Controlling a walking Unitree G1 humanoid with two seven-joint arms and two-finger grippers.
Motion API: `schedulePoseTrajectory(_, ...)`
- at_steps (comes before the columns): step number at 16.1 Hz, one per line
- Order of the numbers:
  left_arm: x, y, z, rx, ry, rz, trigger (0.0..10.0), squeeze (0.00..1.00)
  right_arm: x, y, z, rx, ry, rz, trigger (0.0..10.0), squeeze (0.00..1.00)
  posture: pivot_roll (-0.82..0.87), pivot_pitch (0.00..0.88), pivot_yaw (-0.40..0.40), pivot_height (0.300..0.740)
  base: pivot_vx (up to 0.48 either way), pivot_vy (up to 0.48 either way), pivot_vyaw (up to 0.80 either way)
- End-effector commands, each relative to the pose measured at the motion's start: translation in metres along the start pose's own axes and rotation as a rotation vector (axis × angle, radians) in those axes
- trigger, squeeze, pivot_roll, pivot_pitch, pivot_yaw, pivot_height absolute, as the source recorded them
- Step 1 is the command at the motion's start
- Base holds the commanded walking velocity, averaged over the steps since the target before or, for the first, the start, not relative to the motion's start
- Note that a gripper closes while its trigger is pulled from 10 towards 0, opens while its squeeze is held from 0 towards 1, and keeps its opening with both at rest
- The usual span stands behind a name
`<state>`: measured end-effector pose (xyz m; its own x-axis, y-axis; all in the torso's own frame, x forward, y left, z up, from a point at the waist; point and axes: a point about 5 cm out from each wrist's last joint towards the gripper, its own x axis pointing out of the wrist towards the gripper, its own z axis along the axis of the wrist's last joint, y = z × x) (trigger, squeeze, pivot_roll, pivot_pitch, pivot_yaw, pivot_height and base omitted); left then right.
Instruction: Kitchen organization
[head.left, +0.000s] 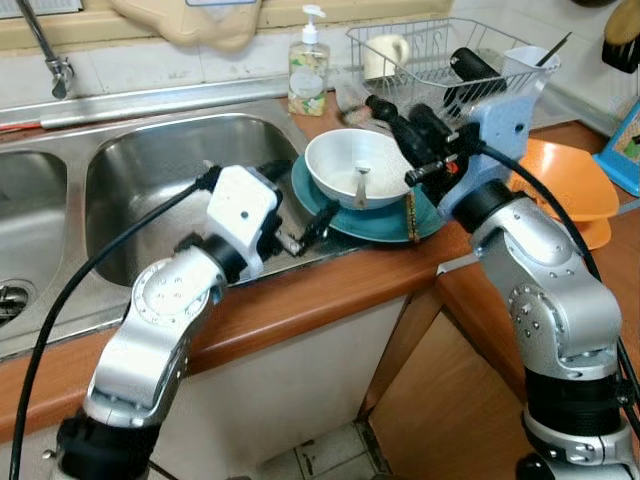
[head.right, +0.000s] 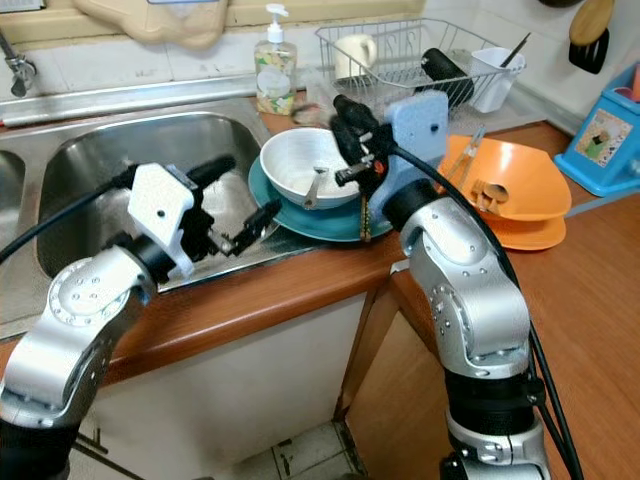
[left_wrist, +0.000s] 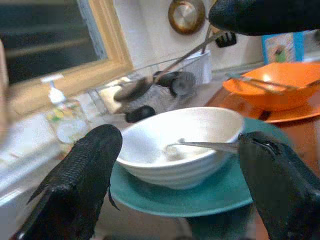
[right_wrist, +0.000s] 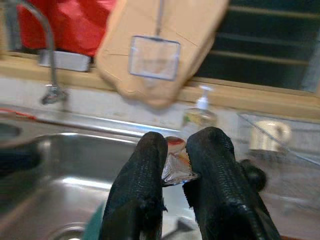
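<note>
1. We judge that we are at the dish-clearing step beside the sink (head.left: 150, 170): a white bowl (head.left: 350, 165) sits on a teal plate (head.left: 425, 215) at the counter's edge, with a spoon (head.left: 361, 183) lying inside it.
2. Our left gripper (left_wrist: 175, 165) is spread wide, its fingers (left_wrist: 85, 175) level with the bowl and plate from the sink side, touching neither as far as we can tell.
3. Our right gripper (right_wrist: 175, 175) hovers above the bowl at about its 2 o'clock, fingers pressed nearly together on a metal spoon.
4. The next move, in our judgement, calls for the left gripper to ease forward until the bowl rim or plate edge lies between its fingers, then close. The loose spoon could slide if the bowl tips.
5. The bowl is ribbed, glossy and looks empty but for the spoon.
6. From the bowl, the dish rack (head.left: 440, 55) stands at 1 o'clock, the soap bottle (head.left: 308, 70) at 11 o'clock, and the orange bowl (head.right: 505, 180) at 3 o'clock.
</note>
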<state>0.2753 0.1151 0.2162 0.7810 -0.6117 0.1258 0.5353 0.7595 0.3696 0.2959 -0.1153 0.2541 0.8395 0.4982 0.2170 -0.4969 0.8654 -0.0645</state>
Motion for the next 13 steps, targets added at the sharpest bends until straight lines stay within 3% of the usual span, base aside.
schedulePoseTrajectory(1, 0.006, 0.003, 0.002, 0.086, -0.013, -0.002, 10.0, 0.0, 0.0, 0.008, 0.006, -0.007, 0.0, 0.074, 0.0, 0.0, -0.05, 0.0, -0.011, 0.74, 0.0, 0.0, 0.0)
schedulePoseTrajectory(2, 0.007, 0.004, 0.002, 0.107, -0.016, 0.0, 9.3, 0.0, 0.0, 0.009, 0.006, -0.009, 0.007, 0.089, 0.0, 0.0, -0.05, 0.0, -0.011, 0.74, 0.0, 0.0, 0.0)
schedulePoseTrajectory(3, 0.011, 0.007, 0.003, 0.146, -0.026, -0.002, 0.0, 0.0, 0.0, 0.014, 0.006, -0.019, 0.028, 0.13, 0.0, 0.0, -0.05, 0.0, -0.01, 0.74, 0.0, 0.0, 0.0)
schedulePoseTrajectory(9, 0.028, 0.01, -0.001, 0.33, -0.019, -0.085, 0.0, 0.0, 0.001, 0.027, 0.007, 0.006, 0.054, 0.204, 0.0, 0.0, -0.05, 0.0, -0.005, 0.74, 0.0, 0.0, 0.0)
schedulePoseTrajectory(13, 0.037, 0.015, -0.006, 0.406, -0.022, -0.079, 0.0, 0.0, 0.0, 0.035, 0.005, 0.027, 0.066, 0.223, 0.0, 0.0, -0.05, 0.0, 0.002, 0.74, 0.0, 0.0, 0.0)
